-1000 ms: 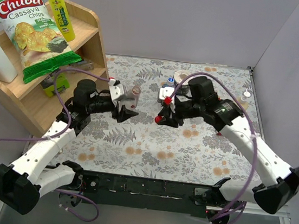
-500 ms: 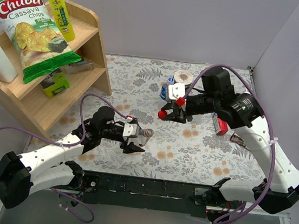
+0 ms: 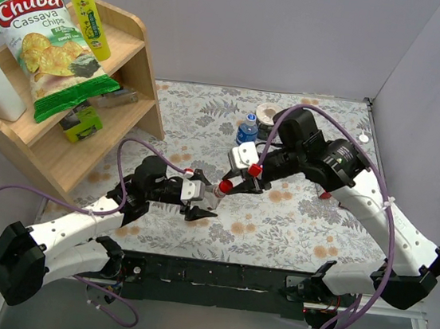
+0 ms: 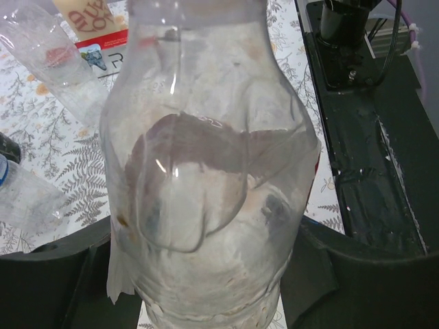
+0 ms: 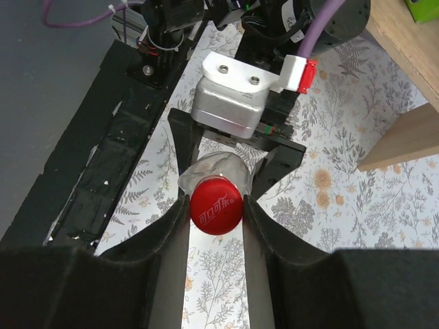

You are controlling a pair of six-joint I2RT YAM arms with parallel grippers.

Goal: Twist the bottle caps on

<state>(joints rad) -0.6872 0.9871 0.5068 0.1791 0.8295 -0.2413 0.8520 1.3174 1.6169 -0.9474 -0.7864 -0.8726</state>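
Note:
My left gripper (image 3: 202, 198) is shut on a clear empty bottle (image 3: 210, 195), held low over the floral mat with its mouth toward the right arm. In the left wrist view the bottle (image 4: 206, 157) fills the frame between the dark fingers (image 4: 322, 267). My right gripper (image 3: 230, 183) is shut on the red cap (image 3: 224, 187). In the right wrist view the red cap (image 5: 216, 205) sits between the fingers, right against the bottle's mouth (image 5: 212, 168). I cannot tell whether it is threaded on. A small bottle wearing a blue cap (image 3: 248, 123) stands behind.
A wooden shelf (image 3: 128, 65) at the left holds a chips bag (image 3: 47, 39) and a yellow squeeze bottle (image 3: 88, 10). A tape roll (image 3: 268, 114) lies at the back of the mat. Another clear bottle (image 4: 41, 48) lies by a red-and-white packet (image 4: 96, 31).
My right gripper has come up and to the left with the red cap, reaching the mouth of the held bottle. The left arm has barely moved in the last half second.

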